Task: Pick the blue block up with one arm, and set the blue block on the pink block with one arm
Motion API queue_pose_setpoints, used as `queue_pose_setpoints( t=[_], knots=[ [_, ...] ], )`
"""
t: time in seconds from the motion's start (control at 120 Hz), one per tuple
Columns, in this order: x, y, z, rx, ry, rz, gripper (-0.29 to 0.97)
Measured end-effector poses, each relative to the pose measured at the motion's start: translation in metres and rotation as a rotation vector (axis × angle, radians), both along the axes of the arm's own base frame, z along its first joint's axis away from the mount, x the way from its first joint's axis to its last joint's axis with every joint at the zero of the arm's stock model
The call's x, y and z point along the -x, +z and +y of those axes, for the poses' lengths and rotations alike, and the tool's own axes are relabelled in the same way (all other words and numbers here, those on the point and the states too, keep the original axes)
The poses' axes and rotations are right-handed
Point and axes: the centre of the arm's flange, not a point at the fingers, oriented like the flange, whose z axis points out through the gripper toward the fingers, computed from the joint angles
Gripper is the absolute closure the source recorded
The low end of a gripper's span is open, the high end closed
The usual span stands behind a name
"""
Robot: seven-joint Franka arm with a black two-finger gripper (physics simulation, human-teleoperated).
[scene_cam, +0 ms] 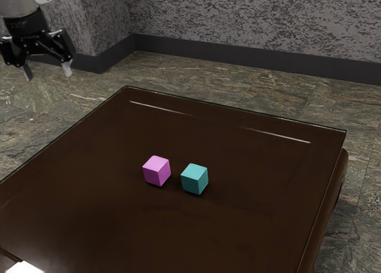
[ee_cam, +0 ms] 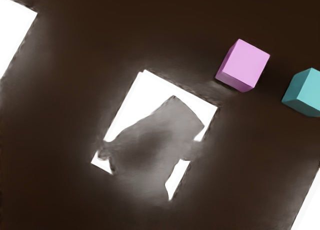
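Beside the pink block (scene_cam: 156, 170), the blue block (scene_cam: 194, 178); pincer (scene_cam: 47, 68) well apart, spread wide, seemingly empty.

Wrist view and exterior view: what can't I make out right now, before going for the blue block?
1. Blue block: wrist view, partly cut off by the frame edge.
2. Grey smear over a white patch on the table: wrist view, blurred; cannot tell what it is.
3. Arm above the open gripper: exterior view, cut off by the upper edge.

A dark glossy table (scene_cam: 268, 166) stands on what looks like marbled stone floor (scene_cam: 238, 85), beneath speckled grey walls (scene_cam: 250, 17).
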Motion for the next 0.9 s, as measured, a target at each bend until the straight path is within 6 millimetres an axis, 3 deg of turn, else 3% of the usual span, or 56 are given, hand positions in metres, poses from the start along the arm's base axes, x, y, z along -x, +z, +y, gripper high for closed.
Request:
queue_pose_setpoints(
  t=[0.142,0.208,0.258,0.358,0.483,0.542,0.717,0.9],
  knots=[
    [0.013,0.0,0.005,0.006,0.235,0.018,0.0],
    [0.023,-0.008,0.003,-0.004,0.315,0.032,0.0],
    [0.029,-0.026,-0.008,-0.012,0.35,0.087,0.0],
    [0.02,-0.054,-0.061,-0.017,0.332,0.147,0.0],
    [-0.019,-0.136,-0.129,-0.027,0.282,0.242,0.0],
    [-0.028,-0.161,-0.153,-0.016,0.265,0.249,0.0],
    [-0.048,-0.212,-0.203,0.029,0.23,0.224,0.0],
    [-0.078,-0.254,-0.228,0.052,0.179,0.212,0.0]
  ],
)
